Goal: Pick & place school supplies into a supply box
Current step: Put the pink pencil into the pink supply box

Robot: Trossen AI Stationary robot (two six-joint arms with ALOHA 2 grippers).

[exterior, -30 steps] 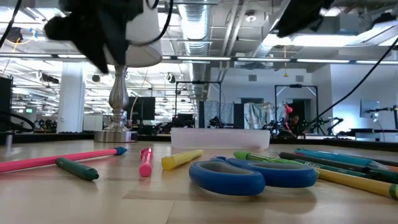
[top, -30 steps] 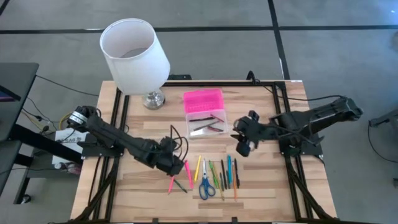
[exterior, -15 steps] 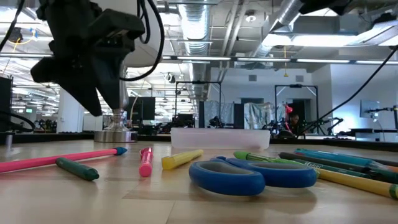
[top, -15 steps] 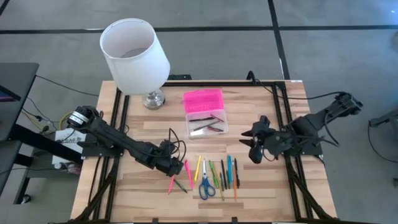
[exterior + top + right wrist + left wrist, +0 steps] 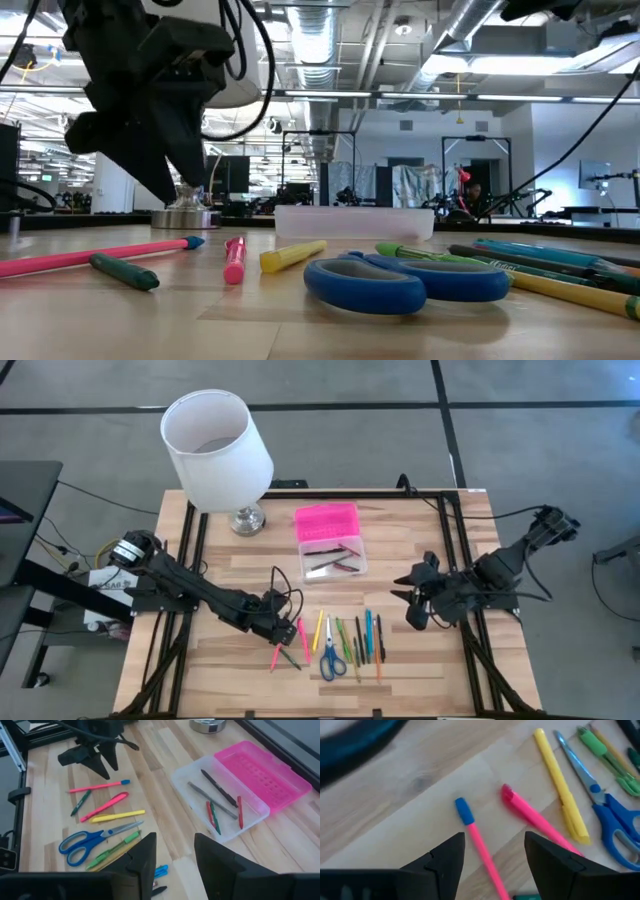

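Note:
The supply box's clear base [image 5: 333, 558] lies on the table with its pink lid [image 5: 326, 520] flipped open on the far side; several pens lie inside [image 5: 220, 802]. A row of pens, markers and blue-handled scissors [image 5: 332, 657] lies near the table's near edge. My left gripper [image 5: 278, 624] [image 5: 495, 840] is open and hovers just above the blue-capped end of a pink pencil [image 5: 470, 822], beside a pink marker [image 5: 535, 820] and a yellow marker [image 5: 560, 785]. My right gripper [image 5: 415, 602] [image 5: 174, 840] is open and empty, to the right of the box.
A lamp with a white shade [image 5: 215, 448] stands on its metal foot [image 5: 246, 520] at the far left of the table. Black frame rails run along the table's left and right sides. Bare wood shows between the box and the pen row.
My left gripper has come down toward the pink pencil and marker, moving slightly toward the near edge. My right gripper has drawn back from beside the box toward the table's right edge. No object has moved.

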